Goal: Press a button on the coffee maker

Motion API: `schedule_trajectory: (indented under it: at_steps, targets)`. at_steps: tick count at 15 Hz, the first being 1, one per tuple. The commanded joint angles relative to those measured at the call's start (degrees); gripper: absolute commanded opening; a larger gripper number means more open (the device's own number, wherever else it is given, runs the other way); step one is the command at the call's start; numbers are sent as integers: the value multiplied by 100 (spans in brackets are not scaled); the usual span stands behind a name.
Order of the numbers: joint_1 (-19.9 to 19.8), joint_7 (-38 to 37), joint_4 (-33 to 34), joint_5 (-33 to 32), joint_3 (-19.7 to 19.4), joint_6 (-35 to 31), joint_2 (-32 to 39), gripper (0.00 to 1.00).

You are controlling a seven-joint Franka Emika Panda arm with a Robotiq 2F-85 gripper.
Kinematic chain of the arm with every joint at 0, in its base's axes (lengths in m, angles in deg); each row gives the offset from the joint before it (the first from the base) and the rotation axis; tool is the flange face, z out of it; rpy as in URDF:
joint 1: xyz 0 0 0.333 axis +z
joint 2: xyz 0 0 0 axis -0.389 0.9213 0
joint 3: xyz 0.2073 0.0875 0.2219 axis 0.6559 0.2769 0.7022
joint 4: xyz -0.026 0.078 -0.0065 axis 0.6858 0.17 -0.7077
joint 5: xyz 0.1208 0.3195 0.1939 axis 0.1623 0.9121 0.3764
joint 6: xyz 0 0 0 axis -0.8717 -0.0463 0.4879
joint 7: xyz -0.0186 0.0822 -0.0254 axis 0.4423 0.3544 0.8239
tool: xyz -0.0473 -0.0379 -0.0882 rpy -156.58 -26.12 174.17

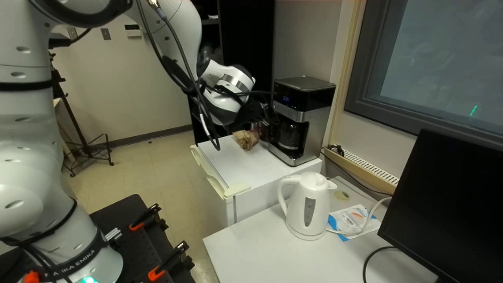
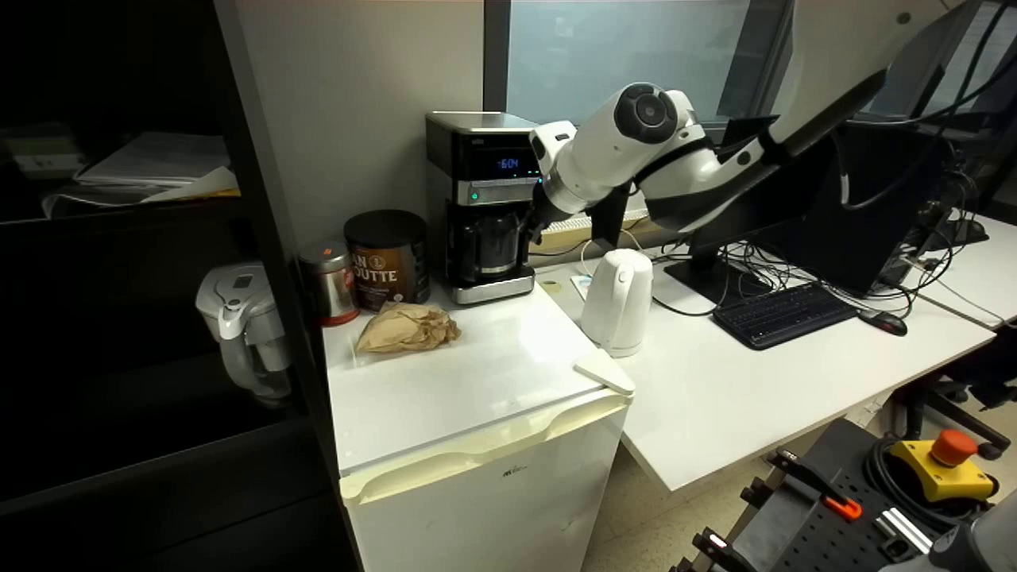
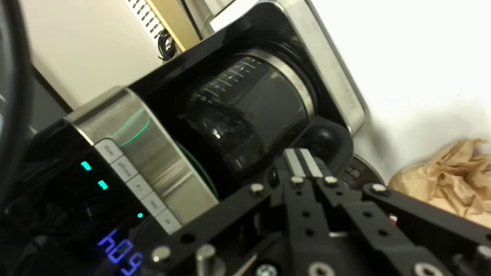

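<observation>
The coffee maker [image 1: 320, 124] is a black and silver boxy machine standing on the white fridge top. It also shows in an exterior view [image 2: 445, 155], with a lit blue clock and a green-lit round button [image 2: 474, 195]. In the wrist view its silver front panel [image 3: 165, 153] carries a row of small buttons [image 3: 139, 186]. The dark carafe [image 3: 264, 103] sits inside. My gripper [image 3: 303, 163] is shut with nothing between its fingertips. The tips appear in front of the carafe handle [image 3: 326, 140], lower than the buttons; I cannot tell whether they touch it. The round button is hidden in the wrist view.
A crumpled brown paper bag [image 2: 409, 327] lies on the fridge top [image 2: 477, 381]. A dark coffee can [image 2: 389, 266] and a metal canister [image 2: 330, 282] stand behind it. A white kettle [image 1: 308, 204] and a monitor [image 1: 448, 208] stand on the adjoining desk.
</observation>
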Motion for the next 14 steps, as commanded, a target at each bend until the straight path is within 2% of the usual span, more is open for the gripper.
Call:
schedule_trajectory:
  at_steps: [1,7,11,14]
  targets:
    - [9,226,-772,146,78,-113,-654,0]
    - [44,-252,-1548,333,274,-150,-1534,0]
    - [86,-346,-2113,1309,403,16,-2041,0]
    - [172,-284,-2539,2365,483,158,-2400,0]
